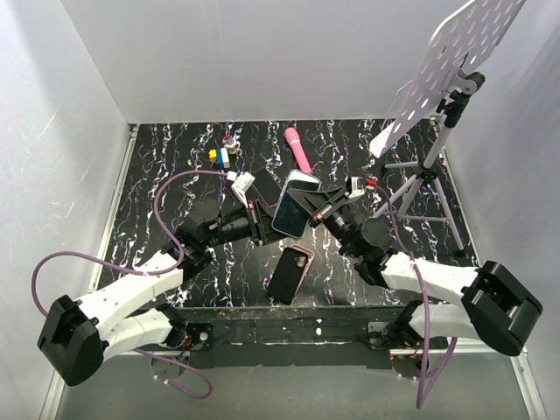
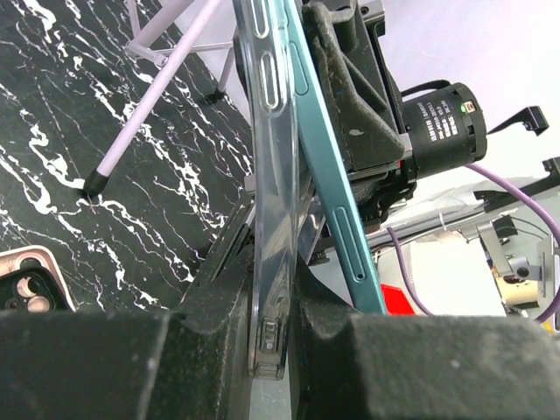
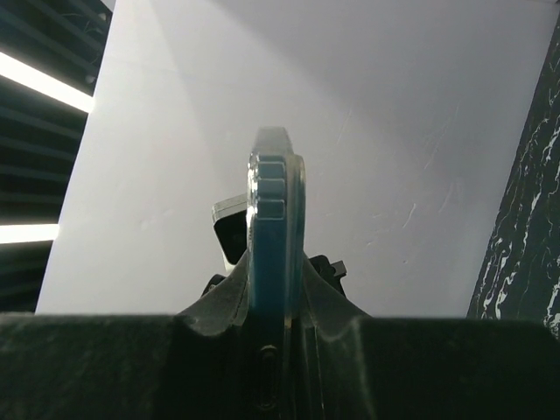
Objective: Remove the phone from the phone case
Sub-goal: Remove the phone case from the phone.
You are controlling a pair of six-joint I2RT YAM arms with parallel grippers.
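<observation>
Both grippers hold a teal phone (image 1: 290, 210) in a clear case above the table's middle. In the left wrist view my left gripper (image 2: 276, 297) is shut on the clear case's edge (image 2: 271, 175). The teal phone (image 2: 337, 201) splays away from the case at its near end and meets it at the far end by the right gripper (image 2: 350, 96). My right gripper (image 3: 276, 289) is shut on the teal phone (image 3: 267, 227), with the clear rim (image 3: 298, 219) beside it. A black phone in a pale pink case (image 1: 290, 273) lies flat on the table, untouched; its corner also shows in the left wrist view (image 2: 31, 293).
Two dark phones (image 1: 264, 186) lie behind the held phone. A pink wand (image 1: 297, 147) and small toy blocks (image 1: 223, 154) sit at the back. A stand with a tripod (image 1: 429, 184) and a perforated plate (image 1: 455, 61) stands at the right.
</observation>
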